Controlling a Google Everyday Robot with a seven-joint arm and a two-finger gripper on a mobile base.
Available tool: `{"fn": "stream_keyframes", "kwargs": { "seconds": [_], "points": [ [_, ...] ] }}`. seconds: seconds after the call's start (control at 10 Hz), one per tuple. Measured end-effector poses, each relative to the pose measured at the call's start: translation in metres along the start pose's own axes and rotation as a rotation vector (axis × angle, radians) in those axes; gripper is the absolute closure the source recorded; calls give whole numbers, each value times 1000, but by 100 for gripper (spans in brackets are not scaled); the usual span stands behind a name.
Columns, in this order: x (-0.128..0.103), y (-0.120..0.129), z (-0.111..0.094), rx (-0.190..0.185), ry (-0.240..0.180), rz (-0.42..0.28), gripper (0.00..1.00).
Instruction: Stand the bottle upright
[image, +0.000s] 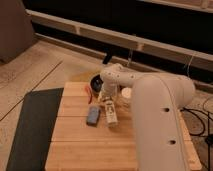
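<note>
Whitish plastic bottle (111, 115) lying flat | gripper (105, 98) at its far end

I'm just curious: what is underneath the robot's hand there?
The gripper hangs over the far end of the lying bottle on the wooden table; whether they touch is hidden.

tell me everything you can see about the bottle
The bottle is small, slim and whitish, plastic by the look, with a pale label. It lies on its side on the wooden table, beside the blue-grey block. The hand is at its far end; whether they touch is unclear.
</note>
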Motion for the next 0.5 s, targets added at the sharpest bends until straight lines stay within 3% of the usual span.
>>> {"fn": "stream_keyframes", "kwargs": {
  "seconds": [0.2,0.5],
  "points": [
    [0,-2,0,7,4,14,38],
    [-3,-6,-4,16,-13,14,65]
  ]
}}
